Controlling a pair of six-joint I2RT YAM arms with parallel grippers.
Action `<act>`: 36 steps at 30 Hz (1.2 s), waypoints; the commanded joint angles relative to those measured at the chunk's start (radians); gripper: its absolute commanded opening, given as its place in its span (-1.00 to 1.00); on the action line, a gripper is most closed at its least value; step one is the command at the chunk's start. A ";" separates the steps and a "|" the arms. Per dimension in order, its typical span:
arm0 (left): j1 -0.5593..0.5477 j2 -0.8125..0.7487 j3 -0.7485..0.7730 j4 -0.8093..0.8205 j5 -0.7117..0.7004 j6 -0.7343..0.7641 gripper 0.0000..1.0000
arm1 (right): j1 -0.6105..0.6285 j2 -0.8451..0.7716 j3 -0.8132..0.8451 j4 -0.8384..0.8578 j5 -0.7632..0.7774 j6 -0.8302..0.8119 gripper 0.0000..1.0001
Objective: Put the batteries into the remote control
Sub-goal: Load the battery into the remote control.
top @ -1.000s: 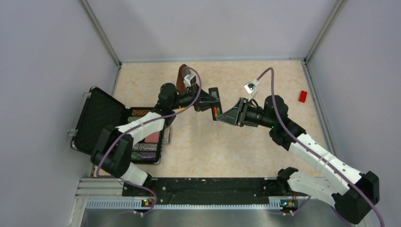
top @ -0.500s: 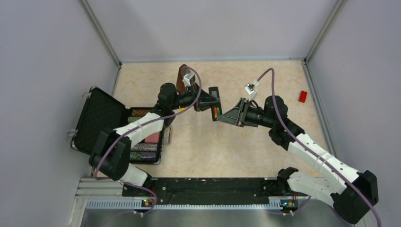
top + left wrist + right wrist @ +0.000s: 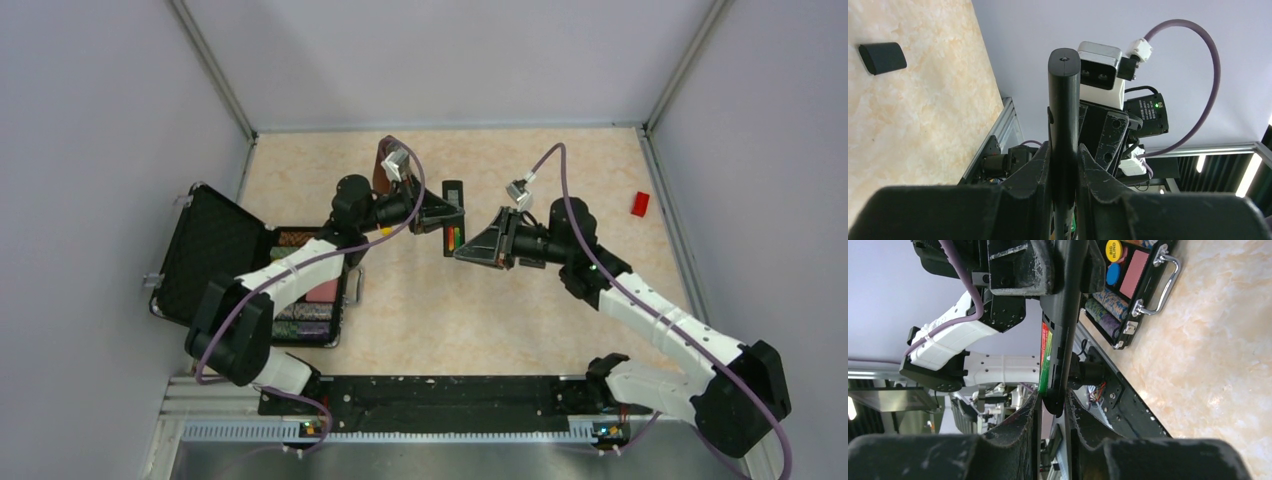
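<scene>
My left gripper [image 3: 438, 212] is shut on the remote control [image 3: 453, 197], a slim black bar held in the air above the table; in the left wrist view [image 3: 1064, 165] the remote [image 3: 1064, 100] stands edge-on between the fingers. The green and red batteries [image 3: 452, 238] sit in its open lower half and also show in the right wrist view [image 3: 1046, 352]. My right gripper [image 3: 461, 252] has its jaws closed on the remote's lower end [image 3: 1062, 355]; it also shows in the right wrist view [image 3: 1053, 407]. One finger [image 3: 1033, 412] is almost on a battery.
An open black case [image 3: 215, 255] with poker chips [image 3: 305, 320] lies at the left and also shows in the right wrist view [image 3: 1128, 285]. A brown metronome [image 3: 383, 165] stands behind the left gripper. A red block [image 3: 640, 204] lies far right. A small black cover piece [image 3: 882, 57] lies on the table.
My right gripper has closed on the remote's lower end. The left gripper with the remote has stayed in about the same place.
</scene>
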 commanded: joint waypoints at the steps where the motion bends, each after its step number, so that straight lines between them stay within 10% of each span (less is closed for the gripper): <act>1: -0.043 -0.064 0.032 0.051 0.030 0.058 -1.00 | -0.023 0.020 -0.015 0.105 0.012 0.074 -0.75; 26: -0.045 -0.122 0.014 0.084 0.025 0.216 -1.00 | -0.060 0.047 -0.215 0.363 0.028 0.610 -0.19; 36: -0.044 -0.150 0.069 -0.217 -0.146 0.410 -1.00 | -0.107 0.065 -0.051 0.194 -0.229 0.291 0.44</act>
